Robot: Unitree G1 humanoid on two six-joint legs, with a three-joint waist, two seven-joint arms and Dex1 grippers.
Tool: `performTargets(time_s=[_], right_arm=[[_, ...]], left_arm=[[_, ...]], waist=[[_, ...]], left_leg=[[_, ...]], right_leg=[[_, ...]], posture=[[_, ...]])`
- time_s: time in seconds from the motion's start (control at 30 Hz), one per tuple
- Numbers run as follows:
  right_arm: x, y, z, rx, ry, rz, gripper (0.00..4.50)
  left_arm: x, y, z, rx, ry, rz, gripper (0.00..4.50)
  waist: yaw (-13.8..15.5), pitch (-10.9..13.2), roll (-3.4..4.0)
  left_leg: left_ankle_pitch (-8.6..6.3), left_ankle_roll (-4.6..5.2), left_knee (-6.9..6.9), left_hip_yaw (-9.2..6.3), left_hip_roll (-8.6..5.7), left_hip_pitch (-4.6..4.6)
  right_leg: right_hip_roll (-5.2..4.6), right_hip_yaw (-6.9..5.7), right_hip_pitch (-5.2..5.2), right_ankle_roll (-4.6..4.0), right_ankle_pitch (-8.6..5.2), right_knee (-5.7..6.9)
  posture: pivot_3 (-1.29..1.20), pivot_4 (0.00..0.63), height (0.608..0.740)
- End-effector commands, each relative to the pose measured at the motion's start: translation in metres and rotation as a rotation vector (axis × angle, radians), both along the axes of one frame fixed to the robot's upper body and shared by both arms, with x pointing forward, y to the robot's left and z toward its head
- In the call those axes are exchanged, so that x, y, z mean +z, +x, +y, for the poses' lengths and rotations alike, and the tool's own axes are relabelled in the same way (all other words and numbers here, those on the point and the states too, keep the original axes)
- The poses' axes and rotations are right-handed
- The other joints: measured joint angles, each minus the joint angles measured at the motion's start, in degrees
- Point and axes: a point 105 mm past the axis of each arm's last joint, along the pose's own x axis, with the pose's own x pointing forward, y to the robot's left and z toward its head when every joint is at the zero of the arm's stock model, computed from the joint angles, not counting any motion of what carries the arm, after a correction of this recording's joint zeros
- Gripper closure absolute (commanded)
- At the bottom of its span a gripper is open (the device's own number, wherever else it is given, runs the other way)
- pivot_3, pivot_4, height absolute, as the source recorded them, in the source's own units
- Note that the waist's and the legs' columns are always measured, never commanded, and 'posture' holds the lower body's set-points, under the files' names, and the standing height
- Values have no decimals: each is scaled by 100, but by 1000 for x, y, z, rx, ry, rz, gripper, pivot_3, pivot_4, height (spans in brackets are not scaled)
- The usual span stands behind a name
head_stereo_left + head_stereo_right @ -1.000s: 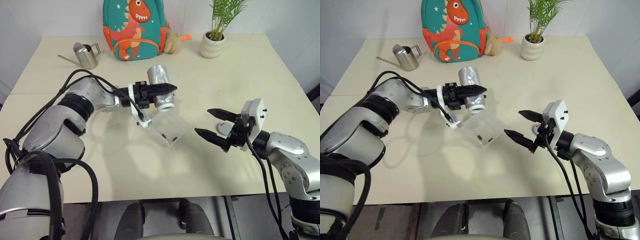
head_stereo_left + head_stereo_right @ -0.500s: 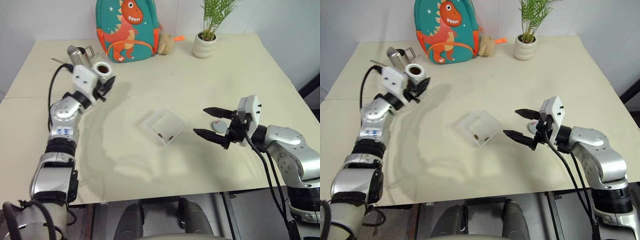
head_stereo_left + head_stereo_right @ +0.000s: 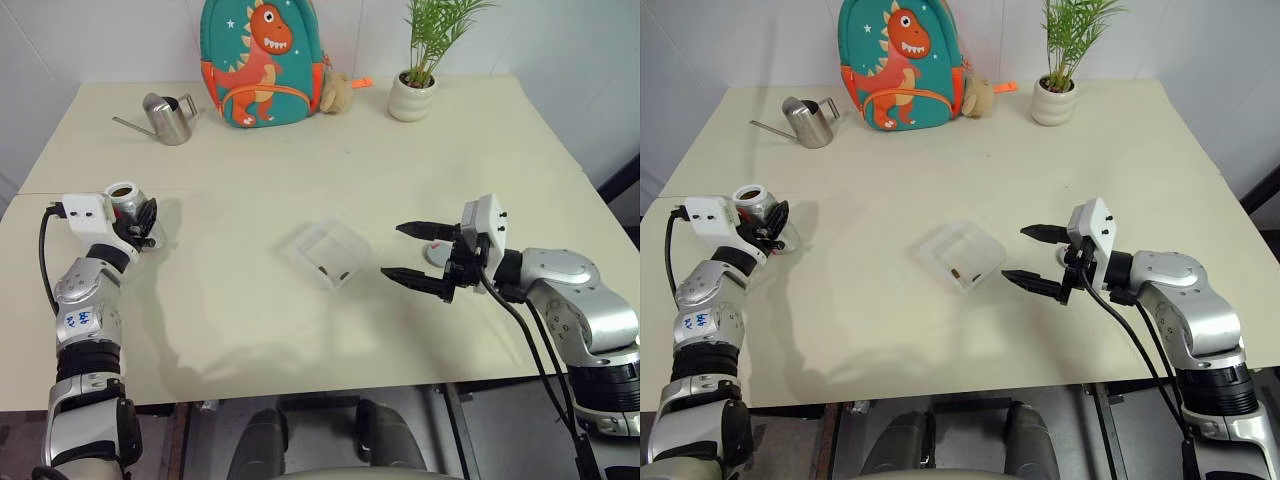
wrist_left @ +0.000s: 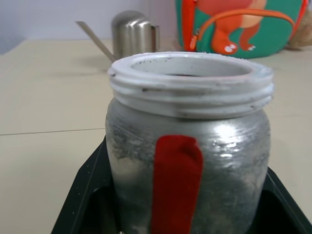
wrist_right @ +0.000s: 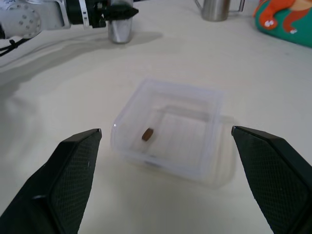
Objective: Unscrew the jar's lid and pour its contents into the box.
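Observation:
The jar (image 4: 187,146) stands upright and open, white threaded neck up and red mark on its side, at the table's far left. My left gripper (image 3: 140,218) is shut on it. The clear box (image 3: 325,255) sits mid-table with a few dark brown bits of the contents (image 5: 147,134) on its floor. Just right of the box, my right gripper (image 3: 410,252) hangs wide open and holds nothing. The small grey lid (image 3: 436,254) lies on the table behind its fingers, partly hidden.
At the back of the table stand a steel watering can (image 3: 172,116), a teal dinosaur backpack (image 3: 262,60) with a small plush beside it, and a potted plant (image 3: 412,95). Bare tabletop lies between the jar and the box.
My left arm has swung the jar from tipped over the box out to the table's far left, where it is now upright. The right gripper has stayed open beside the box.

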Motion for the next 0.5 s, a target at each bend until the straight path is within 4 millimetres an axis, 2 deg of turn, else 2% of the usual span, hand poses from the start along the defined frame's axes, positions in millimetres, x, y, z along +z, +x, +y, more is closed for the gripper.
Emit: performTargets(time_s=[0.03, 0.17, 0.2, 0.5], right_arm=[[10, -1, 0, 18, -17, -54, 0], [12, -2, 2, 29, -12, -64, 0], [13, -2, 3, 34, -7, -74, 0], [31, -8, 12, 103, 22, -146, 0]], left_arm=[[0, -4, 5, -11, -41, -19, 1491], [3, -9, 6, -43, -23, -32, 226], [4, -11, 8, -41, -6, -33, 41], [13, -47, 16, -176, 113, -19, 41]], waist=[[-2, 0, 0], [-7, -1, -1], [-10, -1, -1], [-19, -1, -2]], left_leg=[[0, 0, -1, 1, 0, 1], [-1, -2, -1, 3, 1, 0], [-1, -2, -2, 4, 2, 0], [-3, -4, -26, 14, 7, 1]], right_leg=[[0, 0, 0, 0, 0, 1], [0, 0, -1, -1, 1, -2], [0, 0, -1, -1, 1, -3], [0, 1, -13, -4, -1, -13]], posture=[[0, 150, 740], [0, 150, 740], [0, 150, 740], [0, 150, 740]])
